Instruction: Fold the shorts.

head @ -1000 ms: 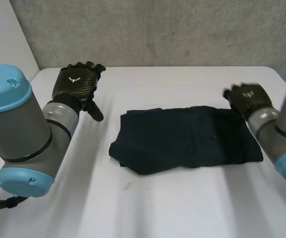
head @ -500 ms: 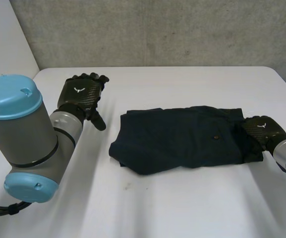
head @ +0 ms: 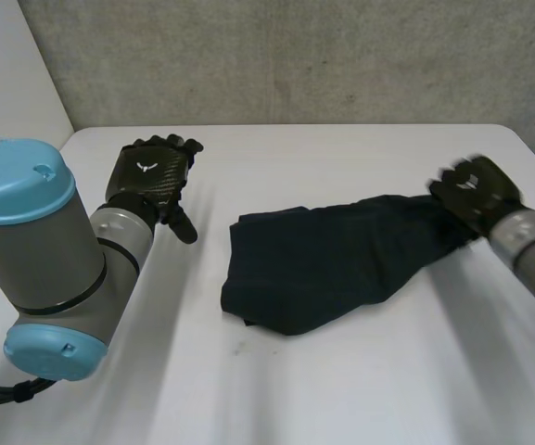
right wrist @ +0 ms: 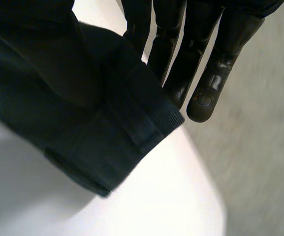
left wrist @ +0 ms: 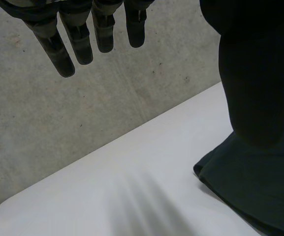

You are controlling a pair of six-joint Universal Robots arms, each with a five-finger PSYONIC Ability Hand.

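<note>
We see the dark shorts (head: 327,264) bunched on the middle of the table (head: 341,399), with their right end raised off the surface. Our right hand (head: 471,190) pinches that end between its thumb and straight fingers (right wrist: 220,64). Our left hand (head: 151,171) hangs well apart on the shorts' other side, fingers straight and relaxed, holding nothing.

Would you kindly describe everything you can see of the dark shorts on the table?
The shorts are dark navy, woven-looking cloth, folded into a layered bundle. One end lies on the white table; the other rises, stretched, to the right hand, which pinches a stitched, ribbed hem between thumb and fingers. The left hand, open, is apart from them.
</note>
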